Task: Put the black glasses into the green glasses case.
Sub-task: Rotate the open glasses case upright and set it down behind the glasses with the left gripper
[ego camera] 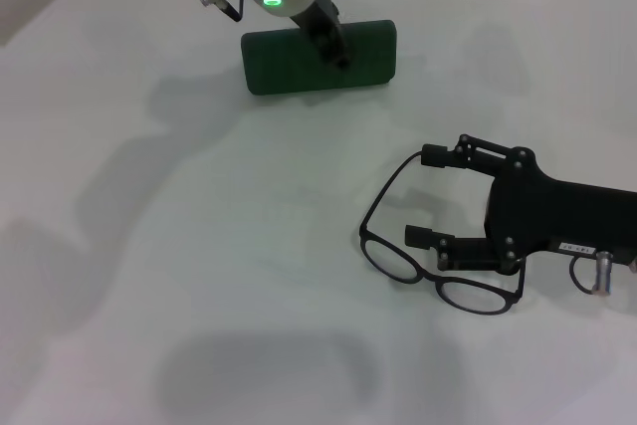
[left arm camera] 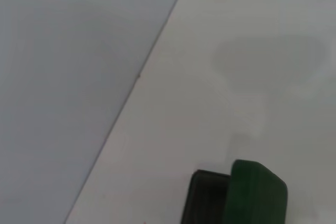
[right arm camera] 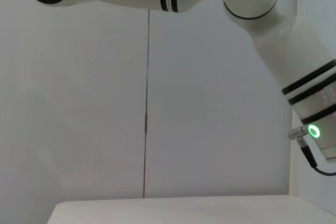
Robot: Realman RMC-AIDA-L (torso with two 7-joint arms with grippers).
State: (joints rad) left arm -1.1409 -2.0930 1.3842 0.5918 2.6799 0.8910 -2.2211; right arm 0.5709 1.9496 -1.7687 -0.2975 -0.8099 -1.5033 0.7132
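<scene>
Black glasses (ego camera: 438, 271) below right gripper (ego camera: 430, 196) jaws

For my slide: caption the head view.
Right pincer hovers above the black glasses; left pincer meets the green glasses case.

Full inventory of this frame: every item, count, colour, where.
green glasses case: 1, dark green, far side of table, under the left tool.
black glasses: 1, black frame with clear lenses, on table near the right side, unfolded.
table: 1, white, bears both.
wall: white, behind the table.
left tool: 1, black, on the case.
right tool: 1, black, open, fingers over the glasses' temple and frame.
</scene>
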